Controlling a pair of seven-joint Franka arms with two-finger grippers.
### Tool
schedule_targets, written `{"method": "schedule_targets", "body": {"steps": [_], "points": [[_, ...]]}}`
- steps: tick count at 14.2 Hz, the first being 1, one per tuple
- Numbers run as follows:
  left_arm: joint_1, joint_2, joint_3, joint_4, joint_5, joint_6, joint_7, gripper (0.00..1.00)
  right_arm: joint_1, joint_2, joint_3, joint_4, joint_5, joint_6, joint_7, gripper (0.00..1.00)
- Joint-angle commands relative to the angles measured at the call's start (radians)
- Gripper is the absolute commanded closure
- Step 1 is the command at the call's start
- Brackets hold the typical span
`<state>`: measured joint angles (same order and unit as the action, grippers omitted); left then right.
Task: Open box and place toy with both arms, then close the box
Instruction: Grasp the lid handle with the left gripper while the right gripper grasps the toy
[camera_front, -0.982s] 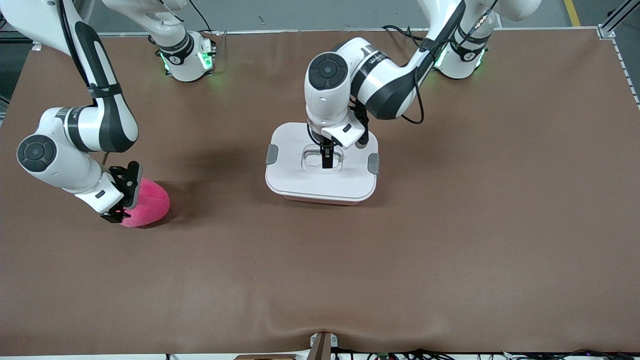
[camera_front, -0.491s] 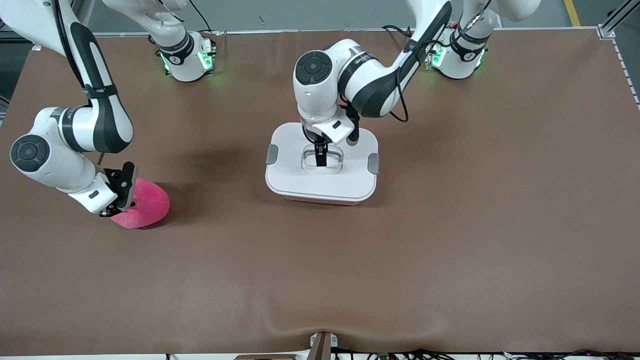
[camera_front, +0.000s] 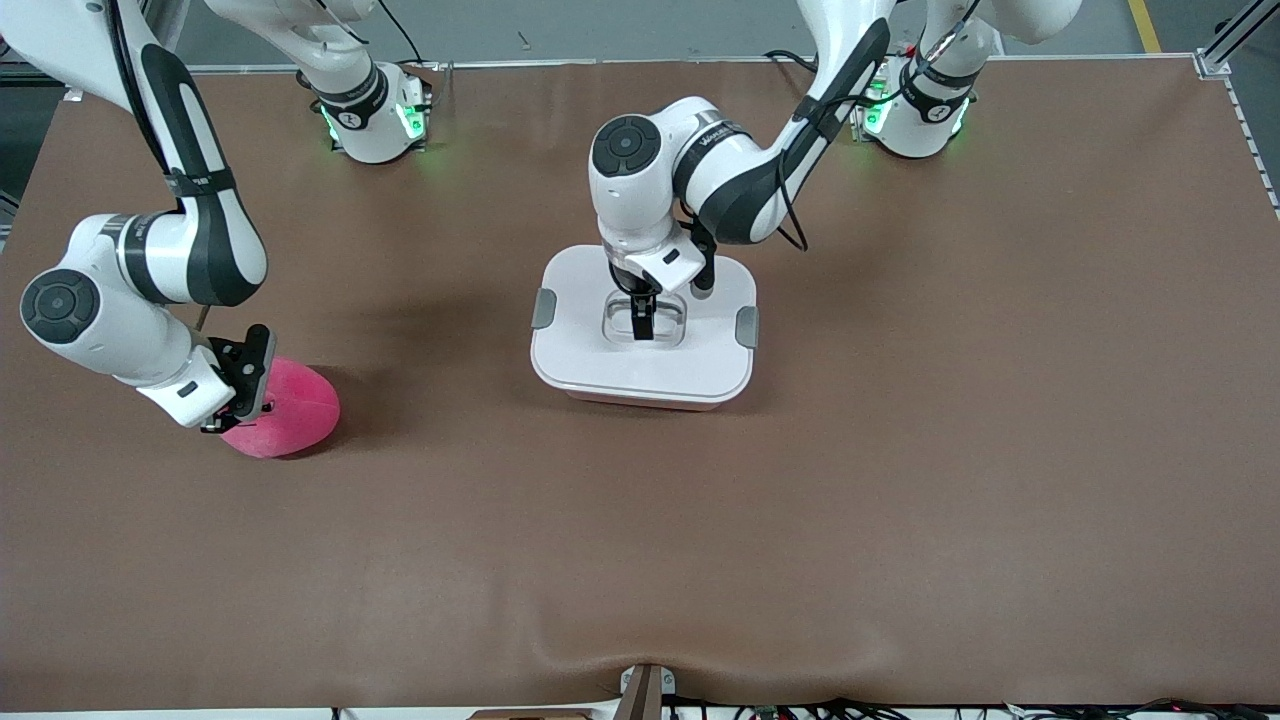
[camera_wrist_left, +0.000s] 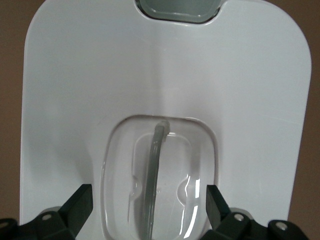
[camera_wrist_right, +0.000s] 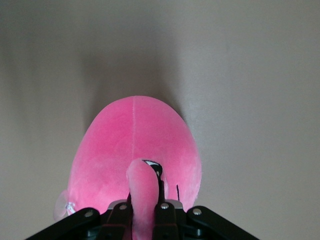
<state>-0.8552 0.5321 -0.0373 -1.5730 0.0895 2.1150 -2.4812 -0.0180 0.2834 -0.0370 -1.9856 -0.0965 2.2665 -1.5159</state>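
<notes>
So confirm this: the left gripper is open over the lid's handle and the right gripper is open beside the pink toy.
Not quite. The right gripper is shut on a flap of the pink toy, as the right wrist view shows. The left gripper is indeed open over the lid's handle.

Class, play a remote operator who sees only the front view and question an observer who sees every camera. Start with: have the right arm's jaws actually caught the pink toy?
Observer: Yes. The right gripper is shut on a floppy flap of the toy.
Operator: Are the left jaws closed on the lid's handle?
Observer: No. The left gripper is open, its jaws standing either side of the clear handle.
Operator: Is the lid lifted?
Observer: The wrist view shows the lid flat under the gripper, one grey clip at its edge.
</notes>
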Motion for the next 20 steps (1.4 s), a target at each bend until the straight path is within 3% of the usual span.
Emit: {"method": "schedule_targets", "body": {"steps": [1,5,12,14,20], "points": [[-0.007,-0.032,0.005,-0.028,0.021,0.028,-0.025,0.14,-0.002,-0.023,0.009,0.022,-0.006,-0.007,0.029,1.0],[-0.002,-0.044,0.005,-0.03,0.019,0.039,-0.061,0.21,0.055,-0.023,0.011,0.128,-0.017,-0.144,0.092,1.0],[-0.005,-0.054,0.005,-0.065,0.024,0.042,-0.061,0.24,0.092,-0.016,0.009,0.251,-0.04,-0.314,0.196,1.0],[-0.005,-0.057,0.004,-0.067,0.027,0.042,-0.059,0.46,0.093,-0.018,0.012,0.254,-0.055,-0.321,0.232,1.0],[-0.005,-0.067,0.005,-0.065,0.027,0.042,-0.059,0.7,0.09,-0.021,0.012,0.258,-0.054,-0.321,0.252,1.0]]}}
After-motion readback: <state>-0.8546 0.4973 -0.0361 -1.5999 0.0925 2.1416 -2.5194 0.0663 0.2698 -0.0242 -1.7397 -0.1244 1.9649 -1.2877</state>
